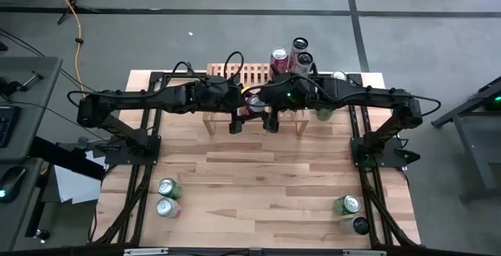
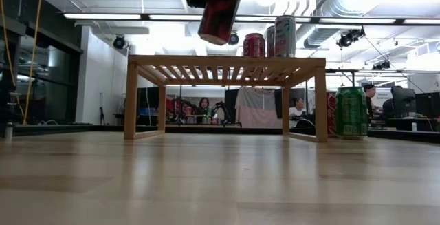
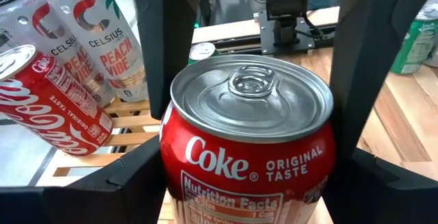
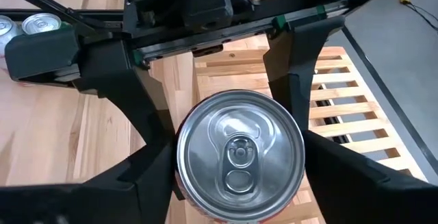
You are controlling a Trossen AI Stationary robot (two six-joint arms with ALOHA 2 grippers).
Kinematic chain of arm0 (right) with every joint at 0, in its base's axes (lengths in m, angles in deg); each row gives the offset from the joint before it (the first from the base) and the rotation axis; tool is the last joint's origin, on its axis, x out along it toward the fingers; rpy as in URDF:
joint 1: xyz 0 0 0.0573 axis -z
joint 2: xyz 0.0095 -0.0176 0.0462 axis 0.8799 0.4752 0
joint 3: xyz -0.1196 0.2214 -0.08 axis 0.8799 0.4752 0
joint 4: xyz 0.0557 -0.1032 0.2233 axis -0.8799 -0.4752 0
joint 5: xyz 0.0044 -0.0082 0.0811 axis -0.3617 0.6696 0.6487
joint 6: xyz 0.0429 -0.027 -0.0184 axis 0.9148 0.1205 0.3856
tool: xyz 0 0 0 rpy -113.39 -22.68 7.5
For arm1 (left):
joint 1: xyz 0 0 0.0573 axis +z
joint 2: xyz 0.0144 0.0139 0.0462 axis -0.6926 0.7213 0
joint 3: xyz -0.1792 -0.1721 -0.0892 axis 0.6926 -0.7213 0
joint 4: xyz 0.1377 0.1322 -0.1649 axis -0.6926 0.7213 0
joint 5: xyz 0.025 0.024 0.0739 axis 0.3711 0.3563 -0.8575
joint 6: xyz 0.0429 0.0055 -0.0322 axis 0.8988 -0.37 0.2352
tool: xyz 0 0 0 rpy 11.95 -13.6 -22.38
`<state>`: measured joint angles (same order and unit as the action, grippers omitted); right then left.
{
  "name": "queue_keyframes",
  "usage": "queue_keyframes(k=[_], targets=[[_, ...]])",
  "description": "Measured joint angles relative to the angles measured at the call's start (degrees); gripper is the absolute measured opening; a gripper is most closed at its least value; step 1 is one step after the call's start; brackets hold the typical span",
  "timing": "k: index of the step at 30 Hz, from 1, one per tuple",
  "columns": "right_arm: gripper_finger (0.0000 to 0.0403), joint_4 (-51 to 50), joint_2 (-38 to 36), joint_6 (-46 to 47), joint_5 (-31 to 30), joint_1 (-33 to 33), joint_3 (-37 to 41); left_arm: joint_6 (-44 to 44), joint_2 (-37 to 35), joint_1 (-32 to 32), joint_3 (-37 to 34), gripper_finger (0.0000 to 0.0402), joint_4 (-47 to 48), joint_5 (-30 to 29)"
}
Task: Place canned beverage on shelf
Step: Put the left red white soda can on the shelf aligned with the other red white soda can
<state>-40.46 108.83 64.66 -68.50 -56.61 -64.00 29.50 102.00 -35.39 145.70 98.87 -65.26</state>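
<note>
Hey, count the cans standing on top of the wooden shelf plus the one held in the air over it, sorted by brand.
Coke: 2, the shelf Coke can and the held Coke can
Celsius: 2, the Celsius cans
Total: 4

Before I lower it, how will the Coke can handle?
Coke can, held near the shelf between left gripper and right gripper, looks unopened: probably heavy, stiff. Smooth wall may slip. Tilted now, it could tip on the slats.
</note>
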Motion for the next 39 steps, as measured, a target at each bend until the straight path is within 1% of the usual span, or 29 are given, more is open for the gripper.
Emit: queue_keyframes(k=[5, 13, 17, 22, 24, 27, 29, 31, 35, 39], targets=[[0.0261, -0.2, 0.0, 0.0, -0.1, 0.0, 0.0, -0.3, 0.0, 0.0, 0.0, 0.0295, 0.0, 0.0], [0.0261, -0.7, -1.1, -0.1, -0.1, 0.1, 0.1, -1.4, 0.0, 0.0, 0.3, 0.033, 0.2, 0.4], [0.0261, -2.7, -2.7, -0.3, -1.3, 0.3, 0.2, -1.7, -0.4, 0.5, 3.1, 0.0334, 5.4, -0.1], [0.0261, -6.0, -4.6, 0.5, -7.5, 0.9, 0.2, -0.2, -0.4, 2.0, 7.8, 0.0336, 14.1, -1.9], [0.0261, -6.9, -5.4, 4.1, -8.8, 1.6, 0.1, 0.3, -0.4, 2.7, 9.6, 0.0336, 18.8, -4.2], [0.0261, -9.3, -5.1, 14.8, -9.1, 3.2, -2.7, -1.7, -0.6, 4.1, 10.6, 0.0336, 22.4, -7.8], [0.0261, -10.6, -4.1, 21.7, -9.7, 4.4, -5.4, -4.1, -1.0, 5.5, 10.6, 0.0337, 23.0, -8.0], [0.0261, -12.7, -2.2, 26.7, -10.8, 5.4, -8.8, -6.5, -1.5, 6.5, 10.6, 0.0337, 22.7, -7.7], [0.0261, -22.2, 3.2, 31.8, -14.9, 7.6, -17.2, -9.5, -1.6, 7.9, 10.6, 0.0337, 22.3, -6.7], [0.0261, -34.0, 9.6, 35.6, -15.1, 9.6, -23.6, -10.8, -1.6, 8.0, 10.6, 0.0337, 22.3, -6.4]])
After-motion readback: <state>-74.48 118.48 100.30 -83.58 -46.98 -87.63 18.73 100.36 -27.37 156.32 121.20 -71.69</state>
